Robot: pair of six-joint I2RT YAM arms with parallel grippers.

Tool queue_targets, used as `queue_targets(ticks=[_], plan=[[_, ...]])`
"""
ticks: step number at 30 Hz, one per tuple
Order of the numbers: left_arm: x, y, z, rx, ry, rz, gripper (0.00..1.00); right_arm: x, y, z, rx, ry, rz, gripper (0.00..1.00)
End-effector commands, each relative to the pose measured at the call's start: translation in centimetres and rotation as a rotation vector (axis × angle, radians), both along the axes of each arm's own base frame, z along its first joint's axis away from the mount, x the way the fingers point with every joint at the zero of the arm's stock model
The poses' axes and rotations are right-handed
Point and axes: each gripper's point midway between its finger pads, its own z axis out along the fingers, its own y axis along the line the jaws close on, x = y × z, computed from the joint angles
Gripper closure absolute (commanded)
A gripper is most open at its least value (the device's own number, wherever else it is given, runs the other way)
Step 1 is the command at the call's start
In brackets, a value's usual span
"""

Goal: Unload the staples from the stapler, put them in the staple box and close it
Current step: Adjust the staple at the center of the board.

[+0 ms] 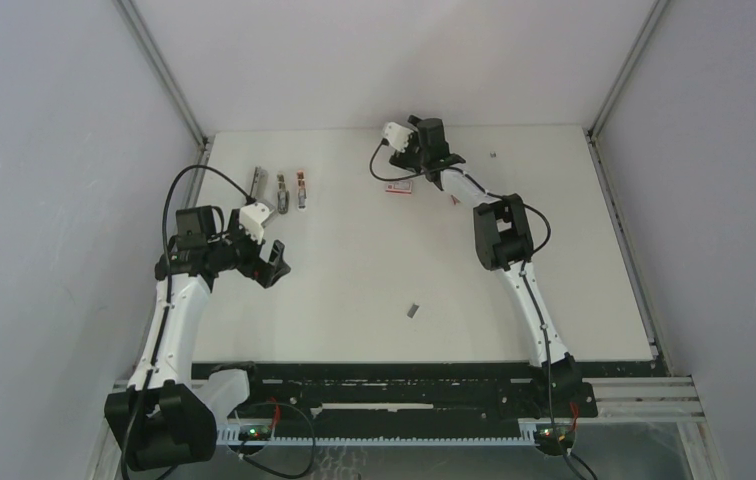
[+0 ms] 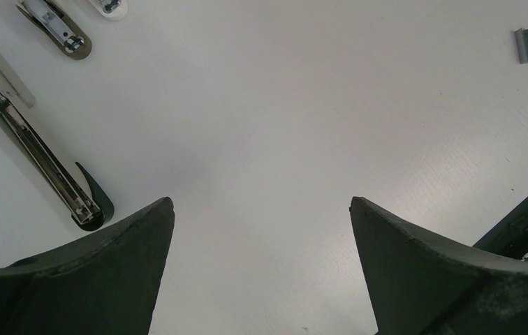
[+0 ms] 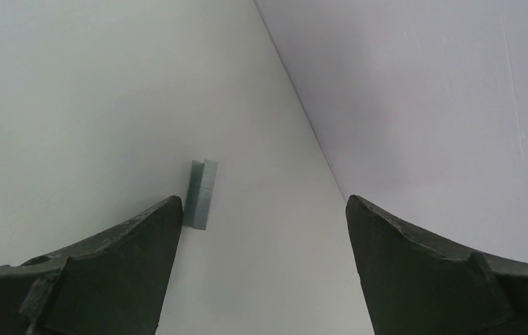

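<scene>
Presently both are seen open and empty: the left gripper (image 2: 261, 202) near the stapler (image 2: 34, 153), laid at the far left of the worktop (image 1: 354, 260); the right gripper (image 3: 262, 200) facing a strip of staples (image 3: 201, 194). That thin strip could be flicked away if pinched off-centre.

Right gripper (image 3: 261, 204) by staples (image 3: 201, 194), jaws spread wide.
We note the staples, one short strip, on the white table (image 3: 72, 105): one jaw just beside them, wall (image 3: 443, 91) beyond.
</scene>
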Motion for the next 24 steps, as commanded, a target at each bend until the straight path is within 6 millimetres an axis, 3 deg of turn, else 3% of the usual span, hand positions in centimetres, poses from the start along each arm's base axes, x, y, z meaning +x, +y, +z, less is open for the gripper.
queue_targets(ticks=[1,8,14,15,19,24], plan=[[0.0,-0.2,0.2,-0.003,-0.042,-0.022,0.00,-1.6,2.0,2.9,0.060,0.037,0.039,0.12],[0.0,-0.2,0.1,-0.001,-0.044,-0.024,0.00,-3.7,2.9,3.4,0.082,0.099,0.067,0.13],[0.2,-0.1,0.1,0.003,-0.054,-0.014,0.00,-2.5,1.8,7.8,0.187,0.033,-0.068,0.12],[0.7,0.1,0.3,-0.002,-0.066,0.006,0.00,-1.4,0.6,9.7,0.277,-0.002,-0.164,0.11],[2.1,0.2,1.6,-0.027,-0.099,0.046,0.00,-1.8,0.0,11.6,0.398,0.071,-0.195,0.10],[5.3,0.1,3.6,-0.056,-0.121,0.100,0.00,-3.4,-0.9,13.4,0.519,0.185,-0.237,0.07]])
